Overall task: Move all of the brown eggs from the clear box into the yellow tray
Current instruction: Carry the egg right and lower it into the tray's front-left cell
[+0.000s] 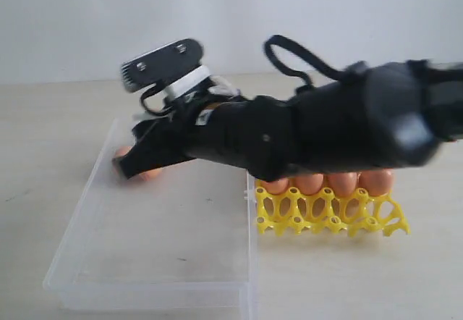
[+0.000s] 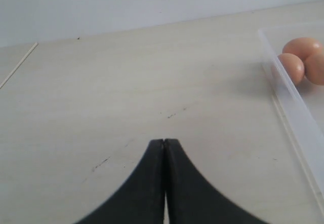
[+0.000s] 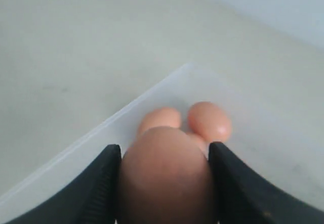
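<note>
My right gripper (image 3: 165,147) is shut on a brown egg (image 3: 164,178) that fills the gap between its black fingers. It is lifted over the far left corner of the clear box (image 1: 152,262). Three more brown eggs (image 3: 210,120) lie just beyond the held one, against the box wall (image 3: 101,138). In the exterior view the right arm reaches across to that corner, its gripper (image 1: 134,164) hiding most of the eggs (image 1: 150,174) there. The yellow tray (image 1: 325,219) stands right of the box with several brown eggs (image 1: 343,182) in it. My left gripper (image 2: 164,142) is shut and empty over bare table, left of the box wall (image 2: 293,107).
The right arm's black body (image 1: 325,128) spans above the tray and the box's far edge. The tabletop (image 2: 126,72) is pale wood, with a white wall behind it. The box's bare floor (image 1: 166,226) takes up most of its near side.
</note>
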Robot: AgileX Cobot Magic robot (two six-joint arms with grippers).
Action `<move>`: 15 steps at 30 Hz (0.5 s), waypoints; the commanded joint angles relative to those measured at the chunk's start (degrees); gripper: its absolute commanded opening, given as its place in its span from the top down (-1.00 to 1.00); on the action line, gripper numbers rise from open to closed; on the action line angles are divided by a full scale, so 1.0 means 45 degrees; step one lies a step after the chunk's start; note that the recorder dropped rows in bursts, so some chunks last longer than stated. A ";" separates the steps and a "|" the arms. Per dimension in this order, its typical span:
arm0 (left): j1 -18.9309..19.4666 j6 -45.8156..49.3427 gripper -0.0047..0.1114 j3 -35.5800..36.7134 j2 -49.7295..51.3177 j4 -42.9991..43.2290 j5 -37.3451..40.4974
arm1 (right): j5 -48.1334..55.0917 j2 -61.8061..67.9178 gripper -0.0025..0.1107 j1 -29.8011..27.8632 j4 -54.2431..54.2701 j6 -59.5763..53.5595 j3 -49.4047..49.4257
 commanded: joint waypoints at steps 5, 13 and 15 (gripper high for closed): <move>0.0025 -0.0058 0.92 -0.0051 -0.0071 -0.0014 -0.0079 | -0.4777 -0.4508 0.96 -0.0541 0.0809 -0.0384 0.5523; 0.0025 -0.0058 0.92 -0.0051 -0.0071 -0.0014 -0.0079 | -0.0889 -0.4626 0.96 -0.2467 0.0217 -0.0470 0.6447; 0.0025 -0.0058 0.92 -0.0051 -0.0071 -0.0014 -0.0079 | 0.0321 -0.4626 0.96 -0.2747 0.0217 -0.0492 0.6305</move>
